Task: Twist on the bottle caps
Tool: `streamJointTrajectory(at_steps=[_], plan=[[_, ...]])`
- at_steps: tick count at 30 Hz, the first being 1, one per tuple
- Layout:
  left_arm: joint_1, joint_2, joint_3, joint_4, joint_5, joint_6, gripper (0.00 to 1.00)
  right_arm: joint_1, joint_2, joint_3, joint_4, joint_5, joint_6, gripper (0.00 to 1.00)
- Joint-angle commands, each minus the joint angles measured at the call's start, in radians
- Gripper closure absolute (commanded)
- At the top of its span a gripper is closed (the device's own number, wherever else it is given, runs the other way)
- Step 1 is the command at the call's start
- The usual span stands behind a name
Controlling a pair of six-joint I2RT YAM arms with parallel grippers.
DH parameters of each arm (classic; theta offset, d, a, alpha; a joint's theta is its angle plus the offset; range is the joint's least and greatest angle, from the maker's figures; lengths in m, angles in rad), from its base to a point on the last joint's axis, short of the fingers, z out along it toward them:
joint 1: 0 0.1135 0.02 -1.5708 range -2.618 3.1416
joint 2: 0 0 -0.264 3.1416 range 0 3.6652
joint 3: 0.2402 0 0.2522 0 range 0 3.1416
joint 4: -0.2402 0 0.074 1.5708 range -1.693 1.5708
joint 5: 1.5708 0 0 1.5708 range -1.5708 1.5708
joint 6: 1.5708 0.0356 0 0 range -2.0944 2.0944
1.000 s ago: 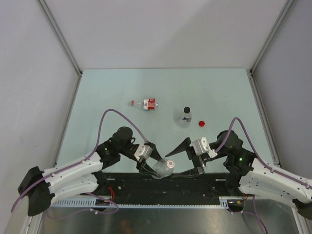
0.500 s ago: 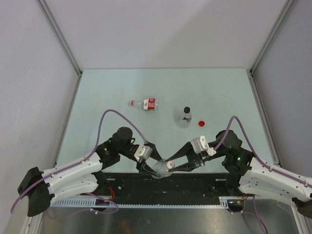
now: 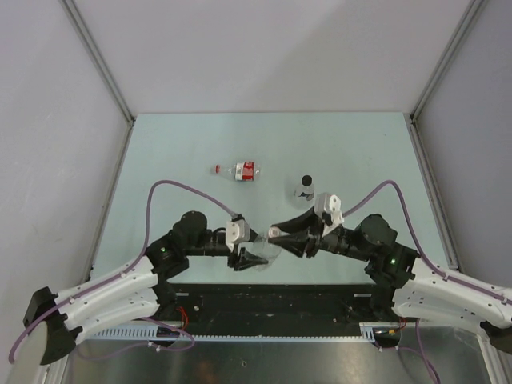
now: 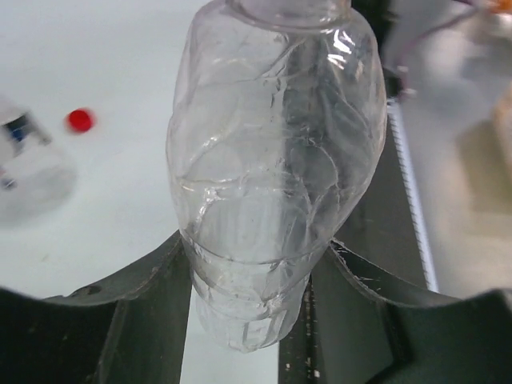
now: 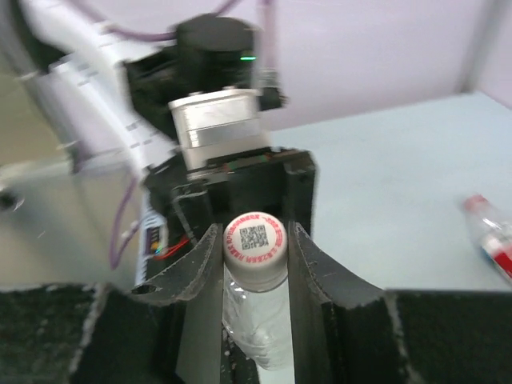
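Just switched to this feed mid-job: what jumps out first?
Near the front of the table, the left gripper clamps an unlabelled clear bottle, and the right gripper pinches its white cap from both sides. Farther back, a labelled bottle lies on its side and a black-capped bottle stands upright.
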Motion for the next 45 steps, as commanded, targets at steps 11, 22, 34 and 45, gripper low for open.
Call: streamJointTrajectory(at_steps=[11,22,34,45], plan=[[-0.02,0.095,0.145,0.087,-0.752,-0.116,1.0,0.014,0.168,0.008,-0.122,0.916,0.412,1.0],[-0.025,0.128,0.075,0.083,-0.889,-0.21,1.0,0.006,0.118,0.008,-0.05,0.734,0.369,0.81],[-0.011,0.365,0.157,-0.129,-0.9,-0.44,0.97,-0.022,-0.123,-0.001,-0.394,0.995,0.426,0.02],[0.03,0.704,0.371,-0.304,-0.775,-0.434,0.87,-0.048,-0.329,-0.054,-0.509,1.072,0.44,0.01]])
